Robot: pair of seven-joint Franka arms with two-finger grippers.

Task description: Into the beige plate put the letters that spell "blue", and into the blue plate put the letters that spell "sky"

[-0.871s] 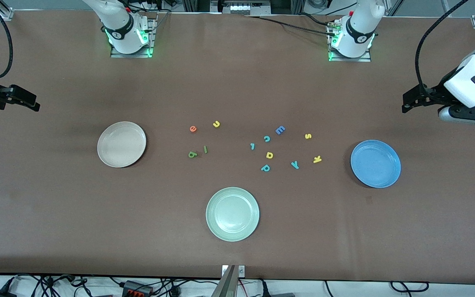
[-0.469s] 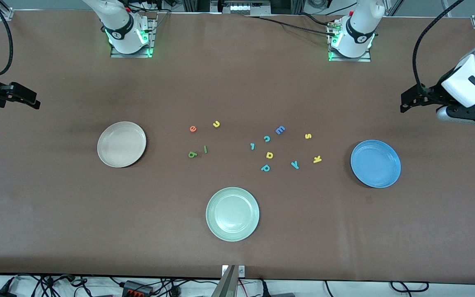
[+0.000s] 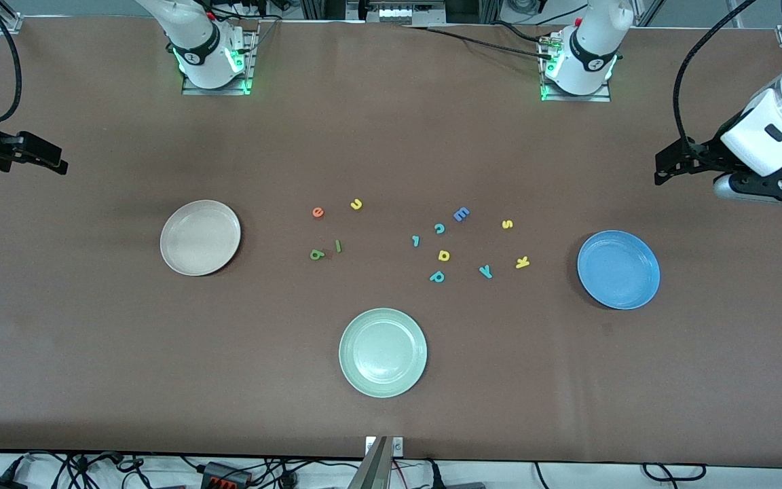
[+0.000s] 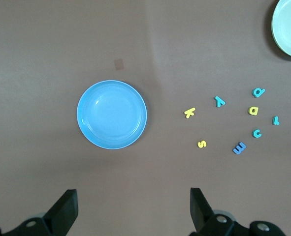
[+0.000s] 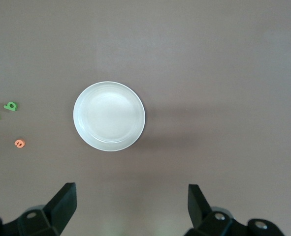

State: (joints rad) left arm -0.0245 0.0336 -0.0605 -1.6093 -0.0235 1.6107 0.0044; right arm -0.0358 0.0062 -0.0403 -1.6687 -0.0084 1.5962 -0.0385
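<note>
Foam letters for "blue" [image 3: 328, 231] and "sky" [image 3: 505, 249] lie loose mid-bench between the round beige plate [image 3: 200, 238] and round blue plate [image 3: 618, 269], so we judge nothing sorted, with left claw [image 4: 133, 209] and right claw [image 5: 132, 206] high over the ends, wide open, empty.

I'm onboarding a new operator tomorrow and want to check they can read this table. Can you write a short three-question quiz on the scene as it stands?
1. True or false: the round beige plate already holds a foam letter.
2. Which lies nearest the round blue plate? A) yellow foam k B) orange-red foam e C) green foam b
3. Fill in: the left gripper and right gripper, both up in the air at the table's ends, have jaws that are ____.

Key: 1 false, it is empty; 2 A; 3 open, holding nothing.
</note>
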